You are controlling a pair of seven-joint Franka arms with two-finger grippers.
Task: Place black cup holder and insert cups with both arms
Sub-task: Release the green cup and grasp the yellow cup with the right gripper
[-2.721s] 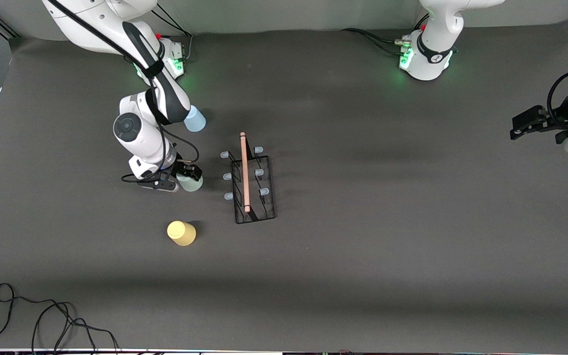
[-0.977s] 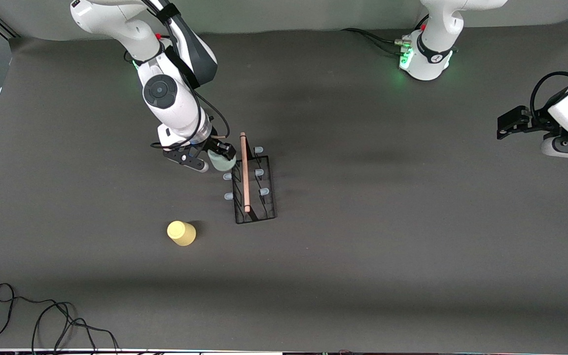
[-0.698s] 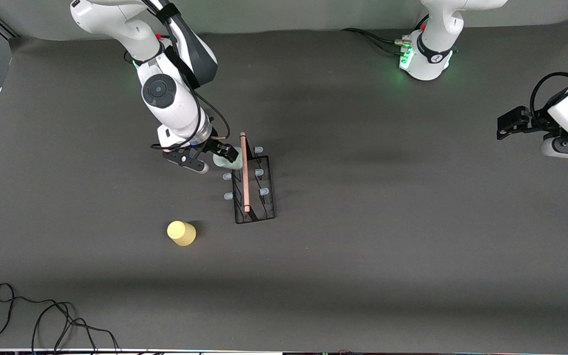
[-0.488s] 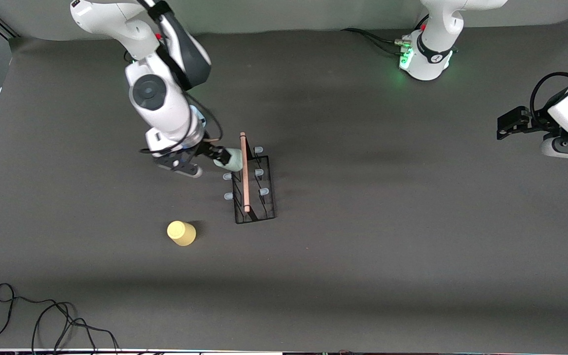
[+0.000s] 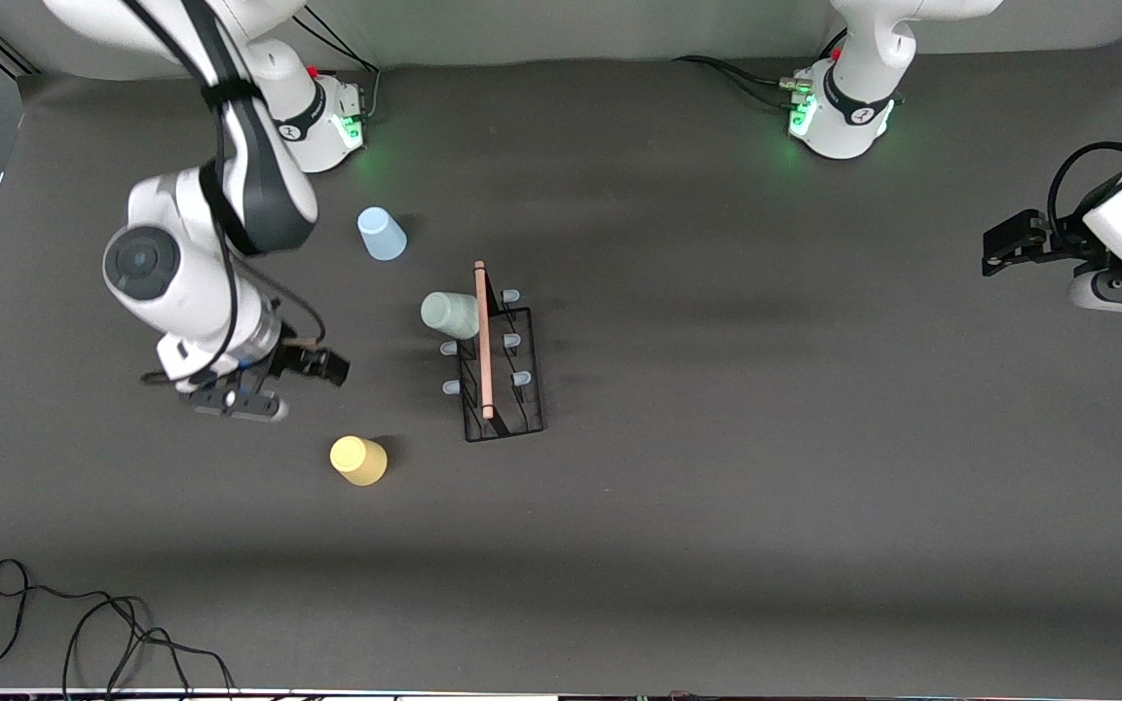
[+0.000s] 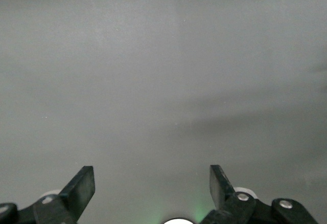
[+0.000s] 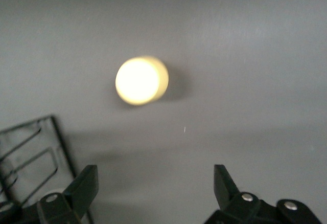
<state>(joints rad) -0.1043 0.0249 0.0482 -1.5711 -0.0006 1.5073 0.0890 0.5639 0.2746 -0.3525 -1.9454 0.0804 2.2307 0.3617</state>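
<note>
Rack [image 5: 503, 375]: mid-tabletop [image 5: 766, 487], grey-green cup [image 5: 450, 314] on one peg. Blue cup [image 5: 381, 234], yellow cup [image 5: 357, 460] apart, bare tabletop around each. Right gripper [image 5: 332, 367], fingers open, empty, between them. Left gripper [image 5: 994, 251] waits at tabletop edge, fingers open.

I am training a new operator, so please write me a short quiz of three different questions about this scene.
1. True or false: the grey-green cup sits on a peg of the black cup holder.
2. Which cup is nearest to the front camera? A) light blue cup B) yellow cup C) grey-green cup
3. Fill in: the right tool, over the table between the yellow and light blue cups, is ____ and holds nothing; the left tool waits at its own end of the table.

Key: 1 true; 2 B; 3 open
</note>
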